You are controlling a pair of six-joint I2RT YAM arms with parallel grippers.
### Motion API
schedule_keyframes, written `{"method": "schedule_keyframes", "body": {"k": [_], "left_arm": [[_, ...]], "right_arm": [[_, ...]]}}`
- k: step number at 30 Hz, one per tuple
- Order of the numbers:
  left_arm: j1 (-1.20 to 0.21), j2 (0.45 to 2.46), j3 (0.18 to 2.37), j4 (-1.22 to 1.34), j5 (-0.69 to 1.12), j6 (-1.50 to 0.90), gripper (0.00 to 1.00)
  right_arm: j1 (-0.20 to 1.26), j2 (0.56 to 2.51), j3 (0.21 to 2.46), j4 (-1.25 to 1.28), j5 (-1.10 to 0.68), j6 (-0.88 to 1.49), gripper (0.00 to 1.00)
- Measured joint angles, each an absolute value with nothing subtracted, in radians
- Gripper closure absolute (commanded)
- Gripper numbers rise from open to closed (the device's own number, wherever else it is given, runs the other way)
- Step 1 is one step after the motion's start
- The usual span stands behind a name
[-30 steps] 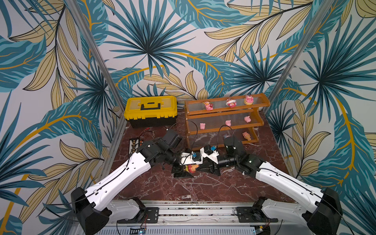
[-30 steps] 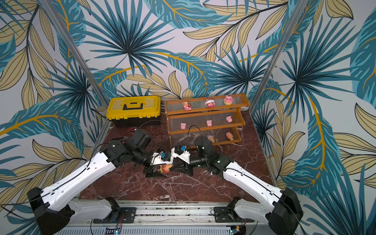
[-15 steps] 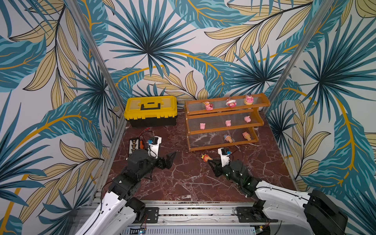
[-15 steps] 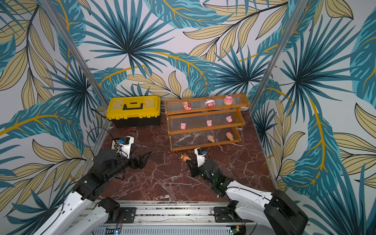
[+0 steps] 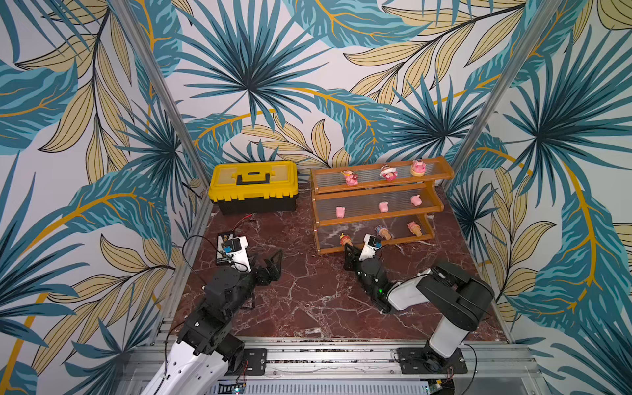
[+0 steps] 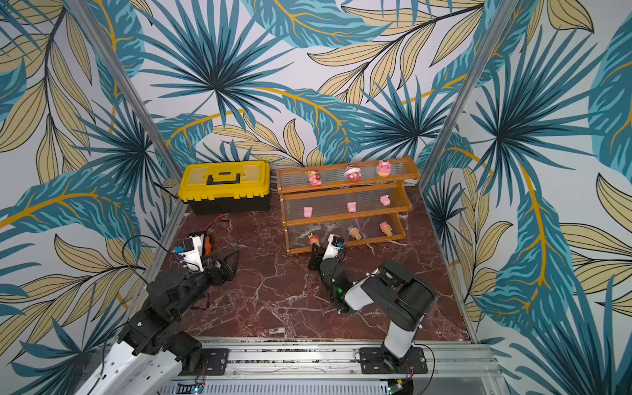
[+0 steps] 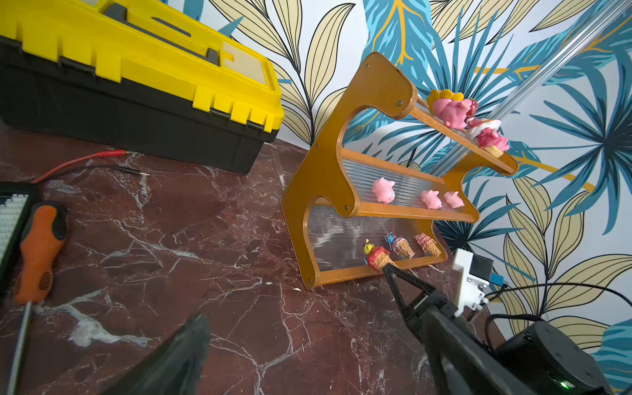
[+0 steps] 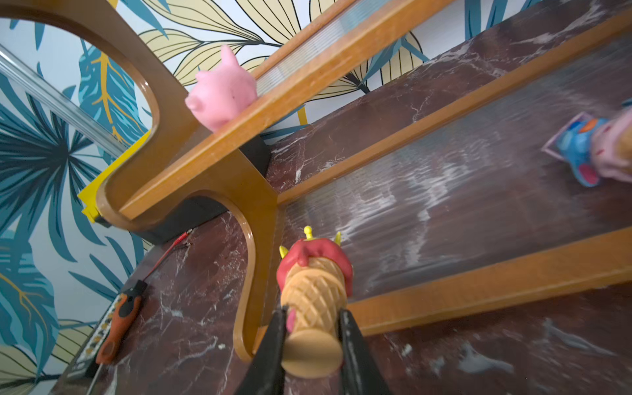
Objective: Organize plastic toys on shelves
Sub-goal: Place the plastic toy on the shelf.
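Your right claw (image 8: 313, 313) is clenched on the cone (image 8: 314, 280) at its flat base, so the cone's long axis runs straight out from the jaws into the rack (image 8: 478, 284). Its red head sits past the front rail, over the bottom tier at the toolbox (image 5: 253, 178) end; whether it touches, you cannot tell. The other cones (image 5: 384, 232) lie further along. Your left claw (image 5: 270, 266) gapes empty, well apart, so the right arm is nearer

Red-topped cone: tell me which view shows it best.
Right wrist: the cone is large and clear at the bottom middle, pinched by the right hand. Left wrist shows it small at the rack's bottom shelf; both top views, a speck.
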State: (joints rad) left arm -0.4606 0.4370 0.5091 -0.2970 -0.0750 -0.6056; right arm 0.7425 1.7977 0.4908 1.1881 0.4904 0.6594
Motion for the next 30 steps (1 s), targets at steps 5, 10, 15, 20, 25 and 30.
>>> {"method": "schedule_keyframes", "body": {"k": [5,10,15,20,25,30], "left_arm": [[-0.453,0.408,0.509,-0.329,-0.077,-0.611,0.00],[-0.443,0.396,0.509,-0.342,-0.080,-0.611,0.00],[-0.434,0.396,0.509,-0.350,-0.080,-0.610,0.00],[-0.429,0.393,0.509,-0.357,-0.079,-0.610,0.00],[-0.428,0.382,0.509,-0.359,-0.080,-0.610,0.00],[-0.427,0.372,0.509,-0.359,-0.081,-0.611,0.00]], "right_arm": [[0.743,1.892,0.556,1.192,0.521,0.724,0.76],[0.743,1.904,0.602,1.141,0.547,0.764,0.69],[0.743,1.904,0.625,1.079,0.547,0.801,0.63],[0.743,1.904,0.606,1.052,0.545,0.833,0.59],[0.743,1.872,0.561,1.018,0.519,0.825,0.51],[0.735,1.755,0.505,0.987,0.463,0.796,0.42]]}}
